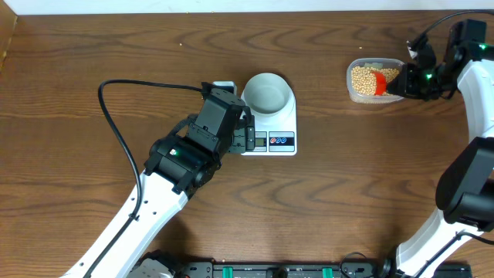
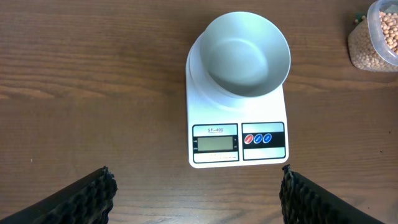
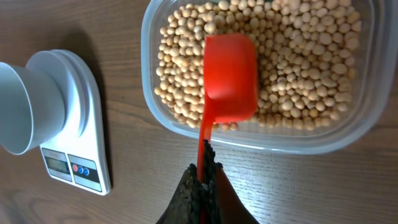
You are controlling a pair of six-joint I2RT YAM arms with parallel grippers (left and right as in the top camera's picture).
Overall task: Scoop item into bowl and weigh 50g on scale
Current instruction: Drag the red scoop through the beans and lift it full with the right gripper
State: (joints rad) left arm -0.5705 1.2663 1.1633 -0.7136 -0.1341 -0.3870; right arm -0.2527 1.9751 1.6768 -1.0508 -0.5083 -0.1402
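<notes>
The pale bowl stands empty on the white scale at the table's middle; both also show in the left wrist view, bowl and scale. My left gripper is open and empty above the scale's front left; its fingers frame the scale and bowl. My right gripper is shut on the handle of a red scoop, whose cup is tipped on its side in the tan beans in the clear tub. The scale and bowl also show in the right wrist view.
The left arm's black cable loops over the table left of the scale. The brown wooden table stretches between scale and tub. The right arm stands along the right edge.
</notes>
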